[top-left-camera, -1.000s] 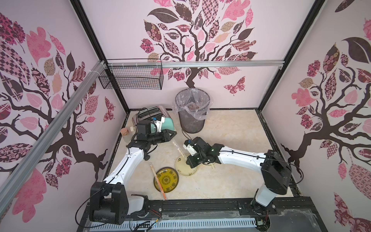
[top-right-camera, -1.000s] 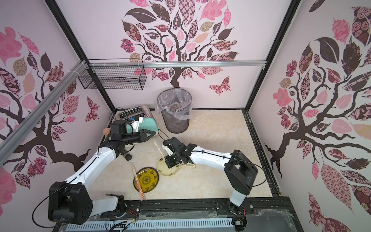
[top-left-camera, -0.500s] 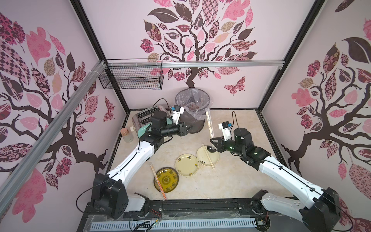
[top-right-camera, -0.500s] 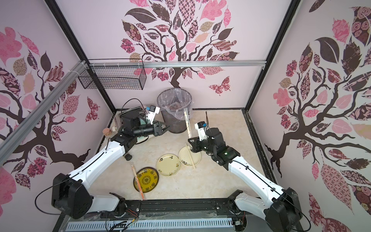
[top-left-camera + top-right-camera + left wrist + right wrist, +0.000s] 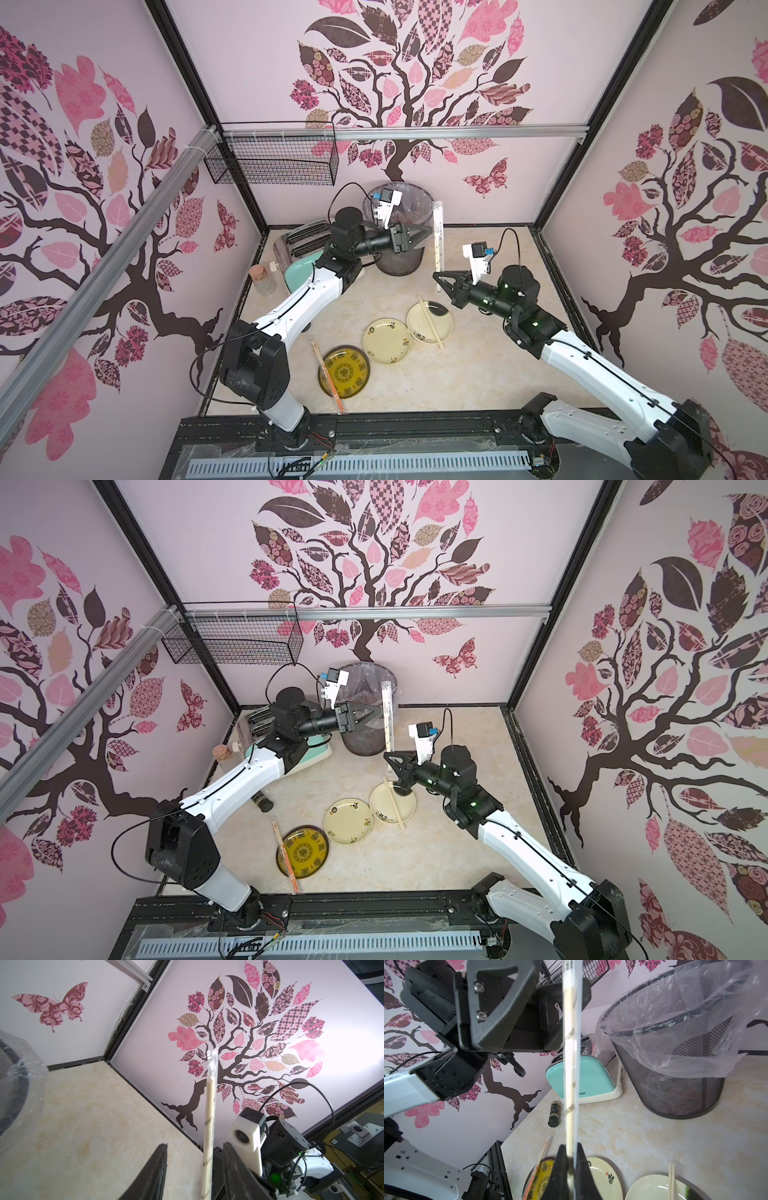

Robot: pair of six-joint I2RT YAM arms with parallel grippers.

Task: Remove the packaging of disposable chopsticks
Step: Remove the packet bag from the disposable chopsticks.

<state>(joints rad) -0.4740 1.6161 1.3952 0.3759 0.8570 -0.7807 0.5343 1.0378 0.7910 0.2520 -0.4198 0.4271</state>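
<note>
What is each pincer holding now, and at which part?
The right pincer grips the wrapped chopsticks at their lower end, upright. The left pincer is open and holds nothing.

On the pale marbled table [image 5: 478,374] we see a black mesh bin [image 5: 399,268] at the back, with a clear liner [image 5: 695,1022] folded over its rim. Just beside it stands a mint-green toaster [image 5: 596,1082]. Near the left wall are a corked glass jar [image 5: 263,280] and a small dark bottle [image 5: 554,1113] that lies on its side. Three plates sit close together in a slanting row: a dark yellow-patterned plate [image 5: 344,372], a middle cream plate [image 5: 386,341] and a far cream plate [image 5: 415,326]. A wire basket [image 5: 270,166] hangs in the back-left corner, and a butterfly decal [image 5: 52,1005] marks the wall.
</note>
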